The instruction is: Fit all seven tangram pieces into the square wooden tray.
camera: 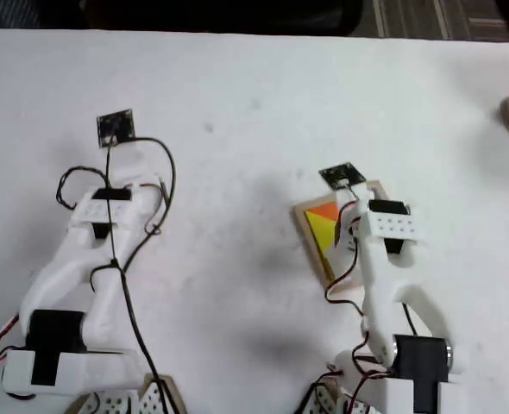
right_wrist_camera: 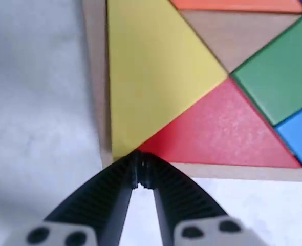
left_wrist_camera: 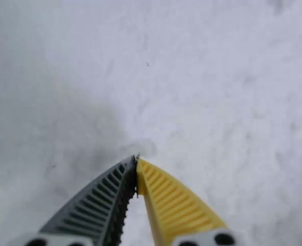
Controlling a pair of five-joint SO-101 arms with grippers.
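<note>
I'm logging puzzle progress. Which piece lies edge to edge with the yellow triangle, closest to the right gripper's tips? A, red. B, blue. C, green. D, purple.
A: in the right wrist view the red triangle shares an edge with the yellow triangle, just beyond the right gripper and its closed tips.

Robotics lab bench, white table (camera: pixel 254 86), small desktop arms (camera: pixel 99 250), exposed cables (camera: pixel 109 168)

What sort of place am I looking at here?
Likely a robotics lab bench: two small arms with loose wiring share a white table, and a wooden tray of coloured tangram pieces lies by the right tool.
</note>
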